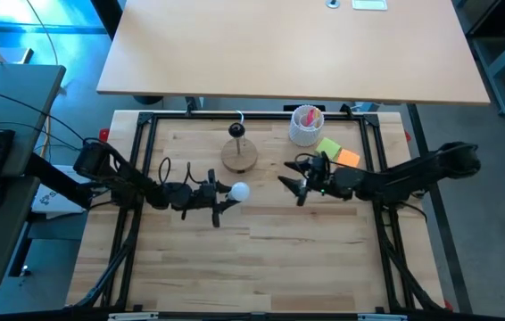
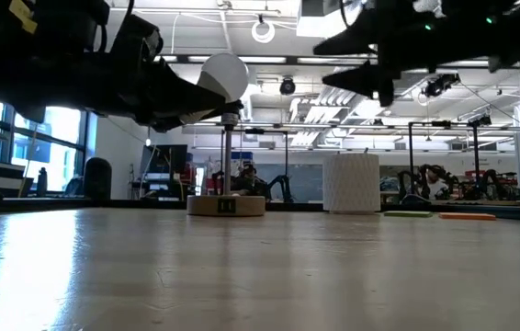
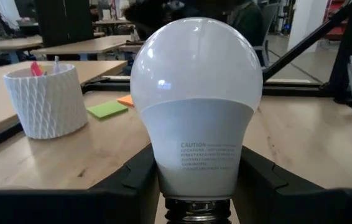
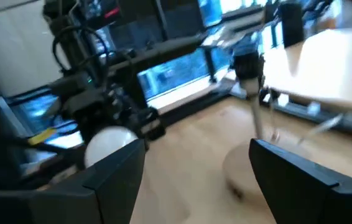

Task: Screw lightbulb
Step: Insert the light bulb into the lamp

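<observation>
The white lightbulb (image 1: 239,190) is held above the table by my left gripper (image 1: 226,200), which is shut on it. It fills the left wrist view (image 3: 194,87) and also shows in the low view (image 2: 224,75). The wooden disc stand (image 1: 240,157) with its upright rod and dark socket (image 1: 236,131) rests by its base on the table, just beyond the bulb. My right gripper (image 1: 292,186) is open and empty, right of the stand, with its fingers (image 4: 114,168) pointing toward the bulb (image 4: 109,144). My left gripper pinches the bulb's tapered white neck (image 3: 163,171), just above the screw base (image 3: 198,210), between its two fingers (image 3: 260,180). The fingers come roughly level from the table's left and lie along the bulb. The dome points away from the wrist, lifted clear of the table.
A white ribbed cup (image 1: 306,126) with pink contents stands at the far right of the stand. Green (image 1: 328,146) and orange (image 1: 348,158) sticky notes lie beside it, near my right arm. A black frame (image 1: 145,125) edges the tabletop. Bare wood lies toward the near edge.
</observation>
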You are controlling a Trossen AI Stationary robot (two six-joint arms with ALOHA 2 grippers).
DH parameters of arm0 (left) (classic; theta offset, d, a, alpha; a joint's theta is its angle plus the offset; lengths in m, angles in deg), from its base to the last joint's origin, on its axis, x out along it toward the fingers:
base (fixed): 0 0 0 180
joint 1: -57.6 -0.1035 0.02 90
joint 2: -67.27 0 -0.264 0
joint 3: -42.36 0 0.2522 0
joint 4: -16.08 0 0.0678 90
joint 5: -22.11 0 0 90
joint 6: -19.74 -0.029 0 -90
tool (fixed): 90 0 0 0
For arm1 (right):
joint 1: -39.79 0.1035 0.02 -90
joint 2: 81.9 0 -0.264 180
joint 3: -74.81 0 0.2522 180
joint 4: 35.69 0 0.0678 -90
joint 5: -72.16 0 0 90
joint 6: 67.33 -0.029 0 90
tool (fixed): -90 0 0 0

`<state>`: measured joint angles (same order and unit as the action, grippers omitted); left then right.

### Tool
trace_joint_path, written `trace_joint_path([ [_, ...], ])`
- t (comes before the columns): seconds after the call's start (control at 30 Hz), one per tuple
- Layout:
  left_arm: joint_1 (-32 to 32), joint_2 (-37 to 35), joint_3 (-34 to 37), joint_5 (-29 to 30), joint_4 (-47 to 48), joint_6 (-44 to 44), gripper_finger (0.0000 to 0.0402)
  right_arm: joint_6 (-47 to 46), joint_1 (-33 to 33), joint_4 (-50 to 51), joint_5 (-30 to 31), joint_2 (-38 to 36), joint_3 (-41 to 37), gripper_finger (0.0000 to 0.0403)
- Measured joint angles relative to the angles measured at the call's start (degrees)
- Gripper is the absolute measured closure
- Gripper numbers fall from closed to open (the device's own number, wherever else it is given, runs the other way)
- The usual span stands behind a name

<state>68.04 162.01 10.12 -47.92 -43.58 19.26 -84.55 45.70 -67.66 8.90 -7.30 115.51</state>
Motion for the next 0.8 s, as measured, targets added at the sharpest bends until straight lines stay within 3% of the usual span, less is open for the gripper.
trace_joint_path([
  [0.13,-0.7,0.0,0.0,-0.1,-0.7,-0.7,0.0257,2.9,-0.4,0.1,3.0,4.4,6.0,0.0117],
  [0.3,-1.0,0.0,0.0,-2.7,-3.2,-2.2,0.0257,-1.9,-0.3,-0.1,0.9,11.1,13.1,0.0117],
  [0.53,0.2,0.0,0.0,-3.3,-2.3,-2.2,0.0257,4.3,-0.2,1.1,-19.3,22.3,23.2,0.0117],
  [0.67,0.5,0.0,0.0,-2.8,1.0,-3.2,0.0257,5.7,0.4,4.4,-24.2,26.8,30.0,0.0117],
  [0.8,0.7,0.0,0.0,-2.4,2.6,-2.2,0.0257,11.6,0.5,16.5,-30.9,27.8,37.8,0.0117],
])
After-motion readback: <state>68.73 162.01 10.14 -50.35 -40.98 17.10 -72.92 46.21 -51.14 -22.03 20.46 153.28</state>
